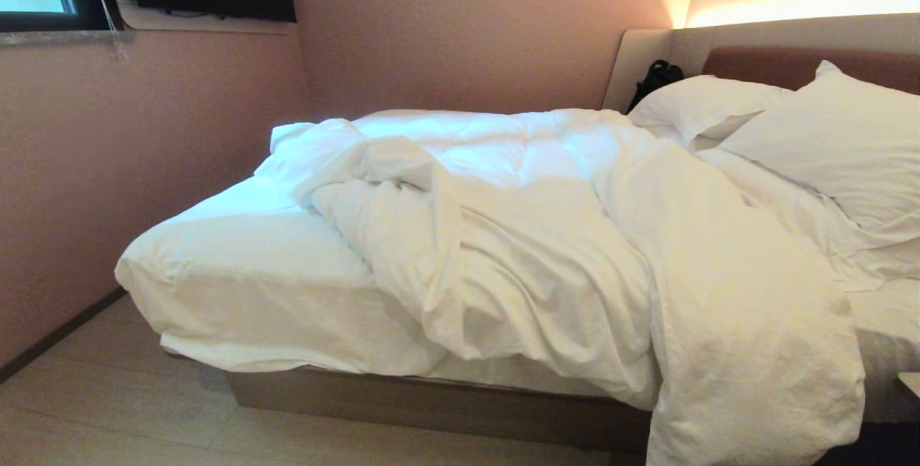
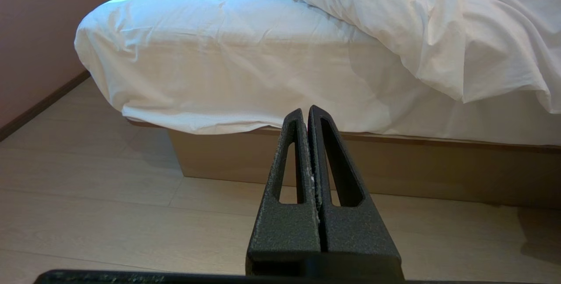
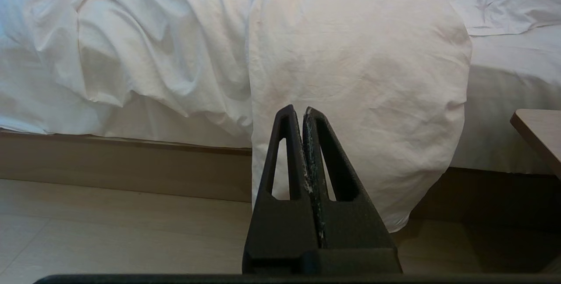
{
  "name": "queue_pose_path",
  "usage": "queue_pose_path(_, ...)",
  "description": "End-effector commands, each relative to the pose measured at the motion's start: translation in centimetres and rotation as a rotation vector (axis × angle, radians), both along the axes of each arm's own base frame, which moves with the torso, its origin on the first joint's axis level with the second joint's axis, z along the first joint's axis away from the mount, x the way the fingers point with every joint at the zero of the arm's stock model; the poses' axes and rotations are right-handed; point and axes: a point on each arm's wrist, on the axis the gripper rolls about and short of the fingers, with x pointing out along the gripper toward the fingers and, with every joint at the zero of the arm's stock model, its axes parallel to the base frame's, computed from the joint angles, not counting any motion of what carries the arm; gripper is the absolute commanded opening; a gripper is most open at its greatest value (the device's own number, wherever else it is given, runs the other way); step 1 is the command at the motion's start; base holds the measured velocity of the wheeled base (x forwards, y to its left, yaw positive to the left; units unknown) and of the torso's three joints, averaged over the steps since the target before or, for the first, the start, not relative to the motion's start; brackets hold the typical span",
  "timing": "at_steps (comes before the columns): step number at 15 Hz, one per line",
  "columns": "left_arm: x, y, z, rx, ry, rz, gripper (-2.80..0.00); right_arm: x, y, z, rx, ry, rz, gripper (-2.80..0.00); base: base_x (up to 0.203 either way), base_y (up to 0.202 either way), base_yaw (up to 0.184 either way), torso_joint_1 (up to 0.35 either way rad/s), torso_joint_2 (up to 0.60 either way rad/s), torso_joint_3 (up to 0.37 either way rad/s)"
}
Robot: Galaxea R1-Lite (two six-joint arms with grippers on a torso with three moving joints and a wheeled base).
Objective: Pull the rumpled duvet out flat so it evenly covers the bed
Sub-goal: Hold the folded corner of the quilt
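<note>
The white duvet (image 1: 546, 250) lies rumpled across the middle of the bed (image 1: 244, 272), with one big fold hanging over the near side toward the floor (image 3: 359, 82). The foot end of the mattress is bare sheet (image 2: 210, 56). My left gripper (image 2: 305, 111) is shut and empty, held low above the floor short of the bed's near side, below the bare sheet. My right gripper (image 3: 298, 109) is also shut and empty, facing the hanging fold of the duvet without touching it. Neither arm shows in the head view.
Two white pillows (image 1: 834, 142) lean on the padded headboard (image 1: 790, 56) at the right. A black bag (image 1: 655, 78) sits by the headboard's far corner. A pink wall (image 1: 108, 164) runs close past the bed's foot. A wooden table corner (image 3: 539, 130) stands at the right.
</note>
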Motion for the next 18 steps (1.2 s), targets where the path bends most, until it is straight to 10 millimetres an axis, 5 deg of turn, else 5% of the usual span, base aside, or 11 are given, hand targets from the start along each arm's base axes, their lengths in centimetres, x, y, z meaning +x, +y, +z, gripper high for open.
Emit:
queue_pose_path(1, 0.00, 0.00, -0.01, 0.000, 0.000, -0.001, -2.80, 0.01, 0.00, -0.01, 0.000, 0.002, 0.001, -2.80, 0.000, 0.000, 0.000, 0.000, 0.00, 0.000)
queue_pose_path(9, 0.00, 0.00, -0.03, -0.003, 0.001, 0.000, -2.80, 0.01, 0.00, -0.01, 0.000, 0.002, 0.001, -2.80, -0.001, 0.022, 0.000, 0.001, 0.00, 0.000)
queue_pose_path(18, 0.01, 0.00, -0.02, -0.002, 0.002, -0.001, -2.80, 0.01, 0.00, -0.01, 0.000, 0.002, 0.001, -2.80, 0.000, 0.194, 0.000, 0.003, 0.00, 0.004)
